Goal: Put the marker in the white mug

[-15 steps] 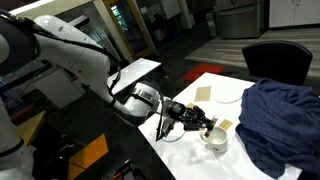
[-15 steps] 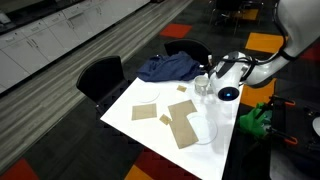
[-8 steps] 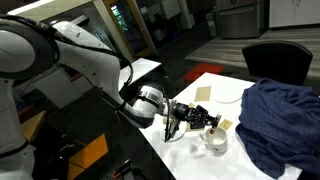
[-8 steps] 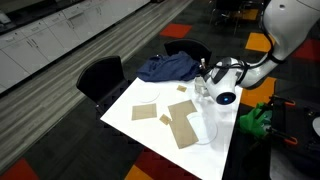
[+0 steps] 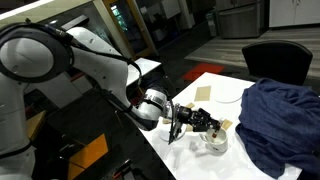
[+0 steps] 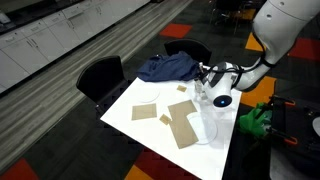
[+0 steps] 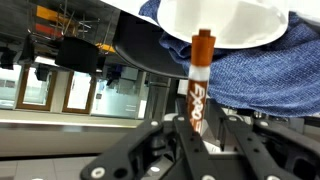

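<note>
Arm posture has changed over the last second. In an exterior view the upper links have leaned a little forward and down, while the tool (image 5: 206, 123) has come lower and still hangs just above the white mug (image 5: 215, 144). So the joints are moving the tool down and across rather than reorienting the wrist: an alignment move over the mug.

Tool state: starting to let go of the marker (image 7: 198, 88), which runs straight out between the fingers (image 7: 152, 142). In the wrist view the marker's brown end cap overlaps the white mug (image 7: 230, 20), so it points at the mug. The marker is therefore in the tool, its tip already in the mug.

The mug stands on the near part of the tabletop, just beside the blue cloth (image 5: 276, 118), which lies heaped to its right. A plate (image 5: 228, 97) with a tan square sits farther back.

In one exterior view the marker tip shows below the fingers. It has already entered the opening.

Judgement: transport done, release under way. The next move calls for opening the fingers further to complete the release. Risk: the marker catches the rim and tips the mug.
</note>
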